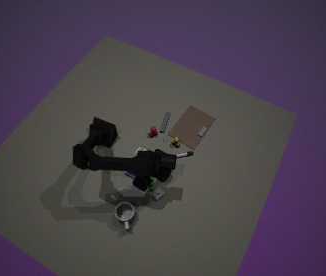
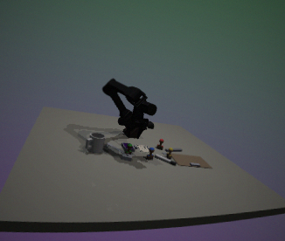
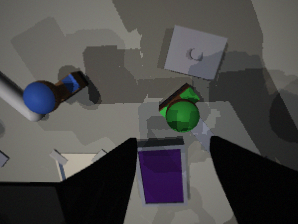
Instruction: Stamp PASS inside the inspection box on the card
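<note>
My gripper point(image 3: 173, 143) is open and empty, pointing down above the ink pad and the green stamp. The green-knobbed stamp point(image 3: 182, 116) point(image 1: 151, 186) stands just beyond the fingertips in the wrist view. The purple ink pad point(image 3: 161, 176) point(image 1: 131, 174) lies below, between the fingers in that view. The white card point(image 3: 84, 164) point(image 2: 142, 148) lies left of the pad, partly hidden by a finger; its box cannot be made out. A blue-knobbed stamp point(image 3: 40, 97) point(image 2: 151, 150), a red one point(image 1: 153, 130) point(image 2: 161, 141) and a yellow one point(image 1: 176, 140) point(image 2: 170, 150) stand nearby. No PASS lettering is readable.
A grey mug point(image 1: 124, 212) point(image 2: 96, 143) stands beyond the pad. A square plate with a small knob point(image 3: 210, 60) point(image 1: 158, 194) lies near the green stamp. A marker point(image 1: 183, 155) point(image 2: 164, 159), a grey bar point(image 1: 165, 121) and a brown board point(image 1: 190, 120) point(image 2: 187, 160) lie on the other side.
</note>
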{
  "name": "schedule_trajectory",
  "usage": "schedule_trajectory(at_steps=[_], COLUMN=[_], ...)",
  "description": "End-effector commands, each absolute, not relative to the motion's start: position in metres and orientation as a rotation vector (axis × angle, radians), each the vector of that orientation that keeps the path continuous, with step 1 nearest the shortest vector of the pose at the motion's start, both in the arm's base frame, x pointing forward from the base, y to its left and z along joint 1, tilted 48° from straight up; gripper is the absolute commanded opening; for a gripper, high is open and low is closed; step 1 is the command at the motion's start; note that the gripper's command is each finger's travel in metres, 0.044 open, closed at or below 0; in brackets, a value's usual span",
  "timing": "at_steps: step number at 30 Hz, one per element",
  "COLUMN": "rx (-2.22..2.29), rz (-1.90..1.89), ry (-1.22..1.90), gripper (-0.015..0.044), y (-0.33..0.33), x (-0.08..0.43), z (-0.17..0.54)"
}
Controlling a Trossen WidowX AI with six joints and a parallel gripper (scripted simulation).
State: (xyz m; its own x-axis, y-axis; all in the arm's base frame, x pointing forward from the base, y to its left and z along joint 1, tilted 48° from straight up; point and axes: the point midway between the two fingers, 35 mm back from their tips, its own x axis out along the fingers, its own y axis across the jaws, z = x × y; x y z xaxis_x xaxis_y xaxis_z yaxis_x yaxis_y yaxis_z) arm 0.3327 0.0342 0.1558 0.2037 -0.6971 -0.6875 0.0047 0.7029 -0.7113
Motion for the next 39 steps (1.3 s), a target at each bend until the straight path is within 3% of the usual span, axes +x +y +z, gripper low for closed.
schedule_trajectory(at_steps=[1, 39], rx=[-0.722, -0.720], rz=[-0.537, -0.536], ry=[1.320, 1.319], gripper=[0.0223, 0.0223], y=[0.026, -0.008], x=[0.332, 0.347], z=[0.162, 0.129])
